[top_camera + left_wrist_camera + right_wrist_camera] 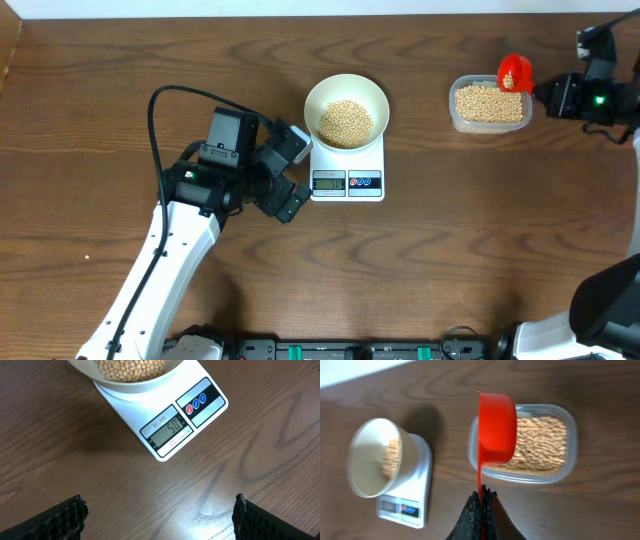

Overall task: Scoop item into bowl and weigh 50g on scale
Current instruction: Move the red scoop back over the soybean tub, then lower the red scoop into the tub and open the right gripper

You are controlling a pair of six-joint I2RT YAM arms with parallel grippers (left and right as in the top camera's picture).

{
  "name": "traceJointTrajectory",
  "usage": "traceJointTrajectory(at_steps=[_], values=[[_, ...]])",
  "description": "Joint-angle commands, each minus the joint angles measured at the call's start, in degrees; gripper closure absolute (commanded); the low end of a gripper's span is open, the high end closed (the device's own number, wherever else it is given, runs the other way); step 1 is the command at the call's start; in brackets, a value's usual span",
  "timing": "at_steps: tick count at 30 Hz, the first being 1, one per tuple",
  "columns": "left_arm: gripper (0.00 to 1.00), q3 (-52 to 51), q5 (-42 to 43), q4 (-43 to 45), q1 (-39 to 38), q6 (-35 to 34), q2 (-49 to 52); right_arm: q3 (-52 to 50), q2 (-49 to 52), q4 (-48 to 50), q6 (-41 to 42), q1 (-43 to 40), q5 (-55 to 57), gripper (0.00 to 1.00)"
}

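The right pincer is pressing its black fingers together on the thin handle of a red scoop. It is holding the cup turned on its side over one edge of the clear tub, apparently so that anything left in it is dropping back into the stock. The scoop is still carrying a few beans. The tub is lying well apart from the scale, toward the right of the tabletop.

The beans are resting in a heap in the white bowl, which is sitting squarely on the scale so that the whole load is being weighed. The display is appearing to read 50, suggesting that the target is being met and that no further scooping is needed.

The left pincer is hanging with its fingers spread wide, gripping nothing. It is hovering just left of the scale and pointing at the readout, seemingly placed there so that its camera is giving a clear view of the figure.
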Motion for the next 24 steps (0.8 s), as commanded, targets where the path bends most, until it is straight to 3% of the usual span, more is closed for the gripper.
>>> traceJointTrajectory(at_steps=[1,13,24], values=[[0.05,0.52,-0.57,0.0,-0.11,-0.48,0.2,0.92,-0.61,-0.42,-1.64,3.26,12.0,0.99],[0.05,0.52,-0.57,0.0,-0.11,-0.48,0.2,0.92,-0.61,-1.44,-1.4,13.2,36.57,0.99],[0.05,0.52,-0.57,0.0,-0.11,-0.48,0.2,0.92,-0.61,-1.62,-1.64,18.16,46.36,0.99]])
